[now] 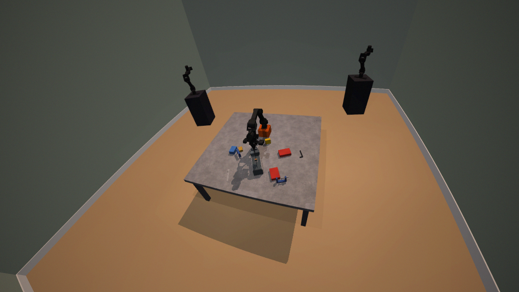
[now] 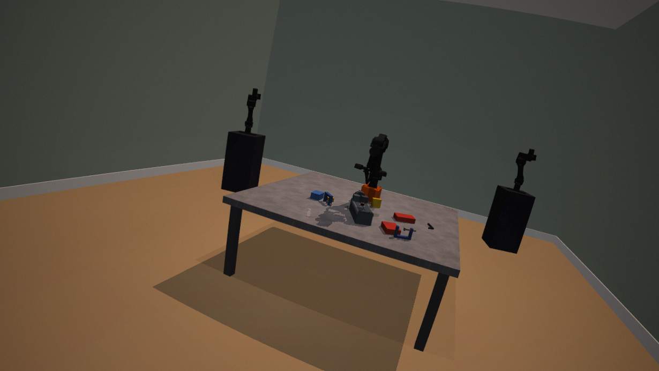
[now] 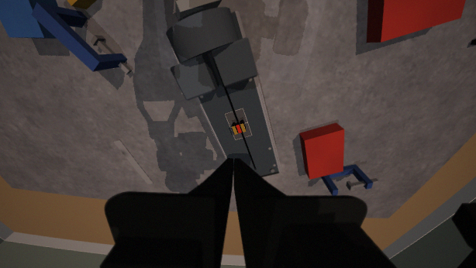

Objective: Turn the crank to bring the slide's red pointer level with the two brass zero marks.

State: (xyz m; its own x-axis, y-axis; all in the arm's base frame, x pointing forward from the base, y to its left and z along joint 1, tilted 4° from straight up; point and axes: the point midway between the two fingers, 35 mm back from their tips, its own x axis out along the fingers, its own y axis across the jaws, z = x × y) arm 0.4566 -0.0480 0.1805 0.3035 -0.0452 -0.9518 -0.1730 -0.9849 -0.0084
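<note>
The grey machine [image 1: 257, 171] [image 2: 362, 217] [image 3: 260, 124] stands on the table, with a rounded drum [image 3: 205, 34] at one end and a thin dark rod along its bed. The small red pointer [image 3: 239, 128] sits between two brass marks; in the wrist view it looks about level with them, though it is too small to judge exactly. I cannot make out the crank handle clearly; a pale block [image 3: 198, 5] beyond the drum is cut off by the top edge. My gripper [image 3: 233, 163] is shut and empty, above the machine and apart from it.
Red blocks [image 1: 284, 152] [image 3: 325, 152] lie right of the machine, one beside a blue clamp [image 2: 403, 237] [image 3: 350, 170]. A blue block [image 1: 233, 150] and another blue clamp [image 3: 75, 40] lie left. A yellow block [image 2: 376, 202] and an orange box [image 1: 264, 131] are behind.
</note>
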